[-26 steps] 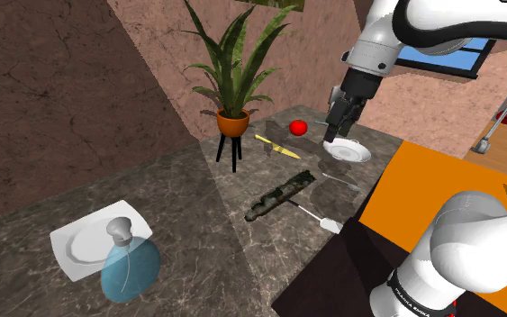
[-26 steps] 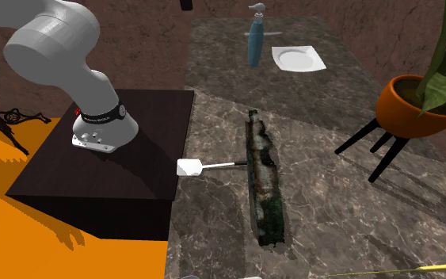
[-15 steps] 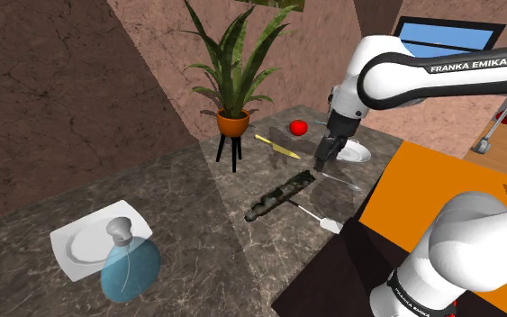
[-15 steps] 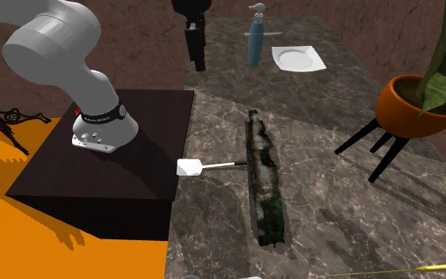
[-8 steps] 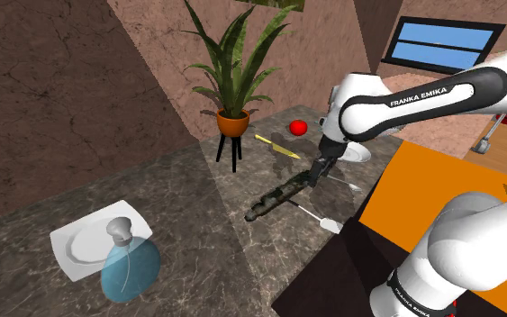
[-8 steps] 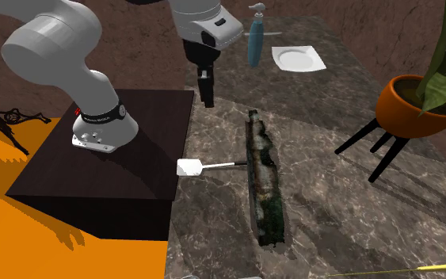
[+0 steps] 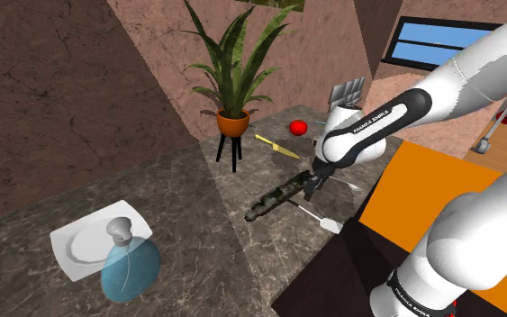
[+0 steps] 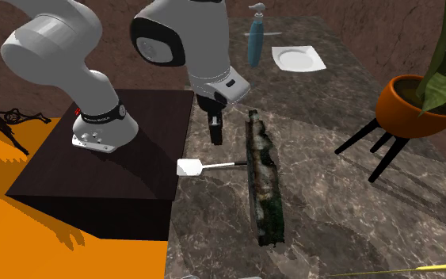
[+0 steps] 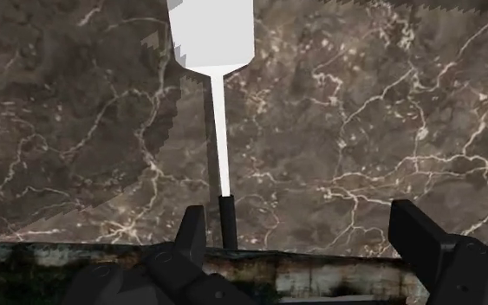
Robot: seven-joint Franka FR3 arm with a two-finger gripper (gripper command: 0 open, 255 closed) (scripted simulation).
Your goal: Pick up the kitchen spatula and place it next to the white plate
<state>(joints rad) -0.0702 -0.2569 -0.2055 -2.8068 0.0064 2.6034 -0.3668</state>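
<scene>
Fingers stand wide apart, clasping nothing; the black gripper hangs low over the dark veined marble counter. The white flat-bladed spatula lies flat there, its black handle end between the fingers, untouched, beside a long mossy dark slab

The spatula blade runs off the wrist view's edge, and its dark handle end is lost where it meets the log. Right of the log in the second exterior view, the plant pot is cut off.
</scene>
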